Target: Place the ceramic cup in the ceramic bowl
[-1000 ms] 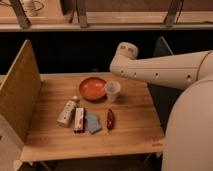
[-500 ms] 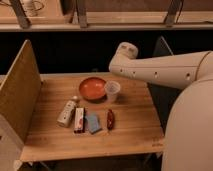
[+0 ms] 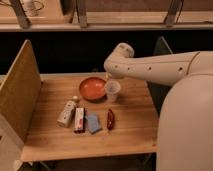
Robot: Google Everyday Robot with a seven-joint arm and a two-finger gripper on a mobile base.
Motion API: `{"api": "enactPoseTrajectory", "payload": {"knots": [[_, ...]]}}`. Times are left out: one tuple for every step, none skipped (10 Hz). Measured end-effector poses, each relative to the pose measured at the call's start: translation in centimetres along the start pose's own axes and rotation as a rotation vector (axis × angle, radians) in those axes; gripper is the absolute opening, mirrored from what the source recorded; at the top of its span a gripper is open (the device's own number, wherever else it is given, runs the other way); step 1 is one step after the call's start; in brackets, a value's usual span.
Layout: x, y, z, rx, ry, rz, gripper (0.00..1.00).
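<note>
The arm has moved since a moment ago; it went sideways and down. The tool [image 3: 110, 79] hangs right over the cup [image 3: 112, 91]. I cannot tell if it is open or closed. The cup stands upright on the surface [image 3: 131, 126], just under the tool. The bowl [image 3: 92, 88] sits just beside the cup, a bit farther from the tool. The cup looks hard, smooth and easy to break. I would hold its sides near the top, gently.
</note>
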Motion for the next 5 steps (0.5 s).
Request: {"api": "enactPoseTrajectory", "payload": {"knots": [[-0.03,-0.04,-0.03,0.000,-0.001,0.001,0.52],[-0.05,0.18,-0.04,-0.002,-0.001,-0.002,0.52],[-0.04,0.20,-0.01,-0.002,-0.001,-0.002,0.52],[-0.13,0.21,-0.06,-0.003,-0.002,-0.002,0.52],[0.09,0.04,0.41,-0.005,0.011,0.009,0.52]]}}
